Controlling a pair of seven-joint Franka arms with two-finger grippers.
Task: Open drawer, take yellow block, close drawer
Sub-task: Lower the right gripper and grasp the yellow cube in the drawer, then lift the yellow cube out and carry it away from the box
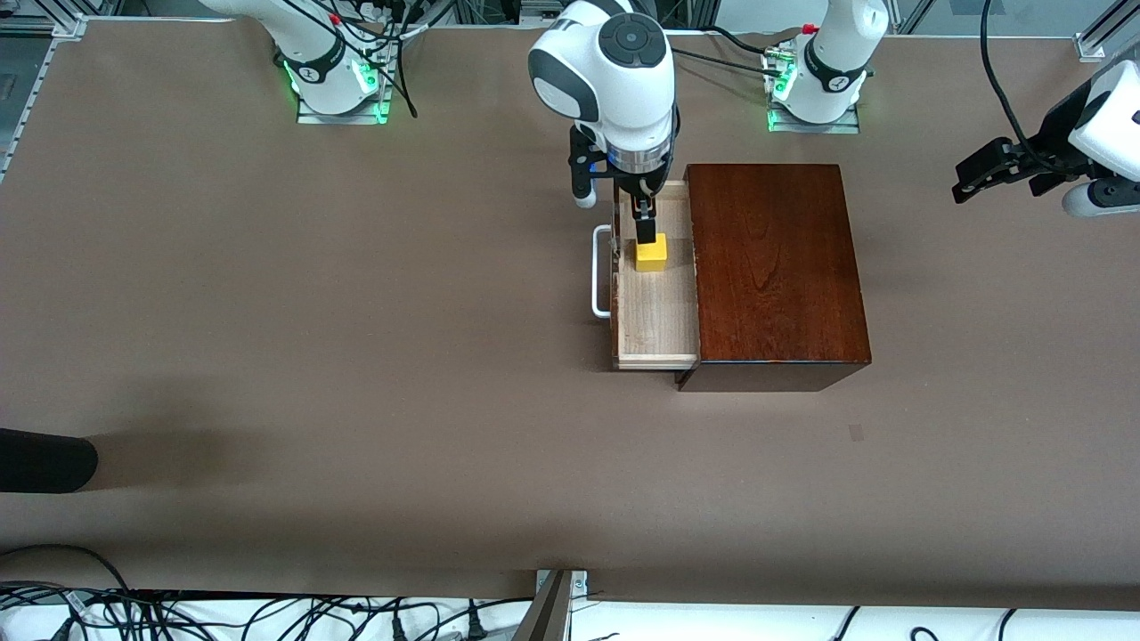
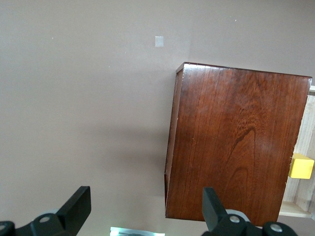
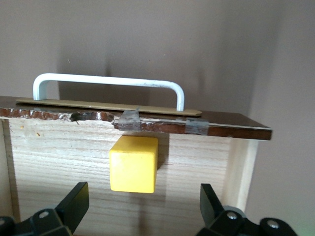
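Observation:
The mahogany box stands mid-table, and its drawer is pulled out toward the right arm's end, with the white loop handle in front. The yellow block lies on the drawer's pale floor. My right gripper hangs open just above the drawer, beside the block. In the right wrist view the block sits close to the drawer front, under the handle, and just ahead of my open right gripper. My left gripper waits open in the air off the box's other end. The left wrist view shows the left gripper, the box and the block.
A small pale tape patch lies on the brown table, nearer to the front camera than the box. A dark rounded object pokes in at the right arm's end. Cables run along the table's near edge.

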